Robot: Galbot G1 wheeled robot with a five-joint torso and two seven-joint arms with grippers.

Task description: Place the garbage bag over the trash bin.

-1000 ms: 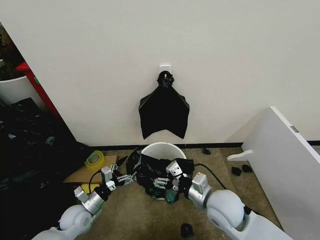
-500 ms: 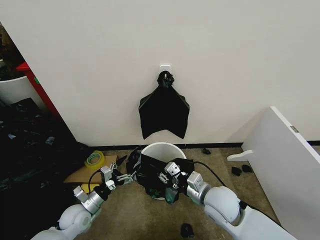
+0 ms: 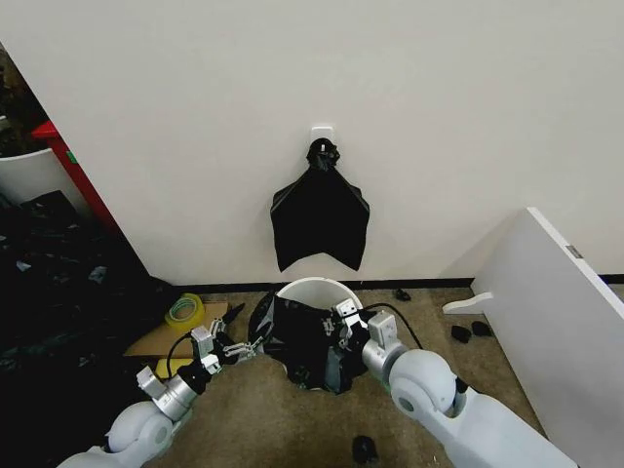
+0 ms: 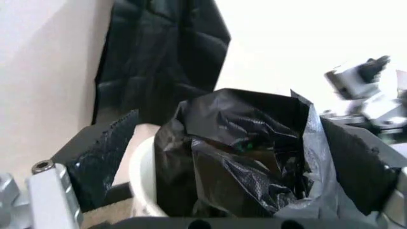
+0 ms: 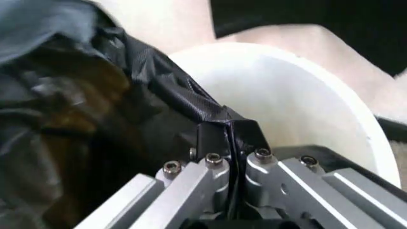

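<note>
- Head view: high, looking forward and down at the wall, the floor and the trash bin (image 3: pixel 314 290).
- Left wrist view: close, facing the garbage bag (image 4: pixel 245 157) across the bin.
- Right wrist view: very close, over its own fingers (image 5: pixel 219 167); the bin's rim is common to all three.

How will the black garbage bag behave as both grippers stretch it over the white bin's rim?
The garbage bag looks thin and wrinkly, sagging between the left gripper and right gripper, so it is probably floppy and very light. Its glossy film may slip, though the right wrist view shows an edge pinched tight. The trash bin seems light and unanchored, so a hard pull might shift it.
</note>
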